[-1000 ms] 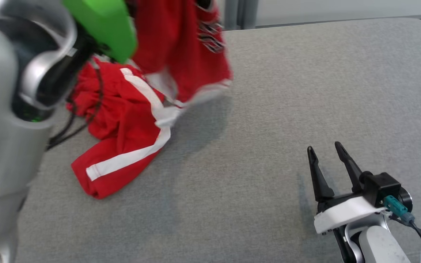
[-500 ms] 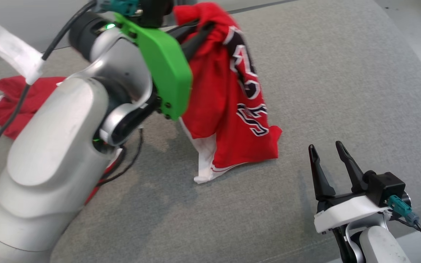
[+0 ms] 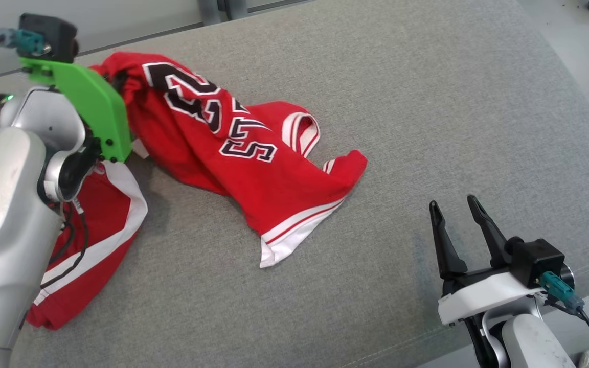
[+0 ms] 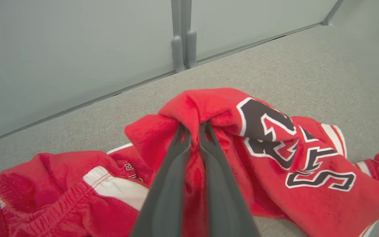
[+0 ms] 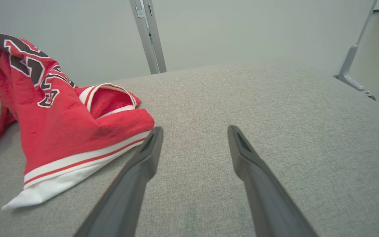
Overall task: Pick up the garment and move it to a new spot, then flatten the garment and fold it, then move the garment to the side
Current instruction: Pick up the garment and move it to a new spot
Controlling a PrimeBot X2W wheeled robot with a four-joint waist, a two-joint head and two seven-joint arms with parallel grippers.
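The garment point(image 3: 253, 174) is a red jersey with black-and-white lettering and a white hem. It lies crumpled and stretched across the grey surface, with its far end lifted. My left gripper point(image 3: 118, 81) is shut on that raised end; in the left wrist view the fingertips point(image 4: 194, 126) pinch a fold of the jersey point(image 4: 275, 158). My right gripper point(image 3: 453, 203) stands open and empty near the front right, to the right of the hem. In the right wrist view its fingers point(image 5: 195, 129) spread over bare fabric, with the jersey point(image 5: 54, 125) to their left.
A second red piece with white stripes, like shorts point(image 3: 95, 230), lies under my left arm at the left edge point(image 4: 61, 191). The grey padded table point(image 3: 427, 102) is bounded by a pale partition with a post point(image 4: 183, 36) at the back. Its front edge runs near my right wrist.
The head camera has shifted. The jersey hung from my raised left gripper; now the gripper is lower and most of the jersey lies spread on the table. The right gripper has moved a short way across the table.
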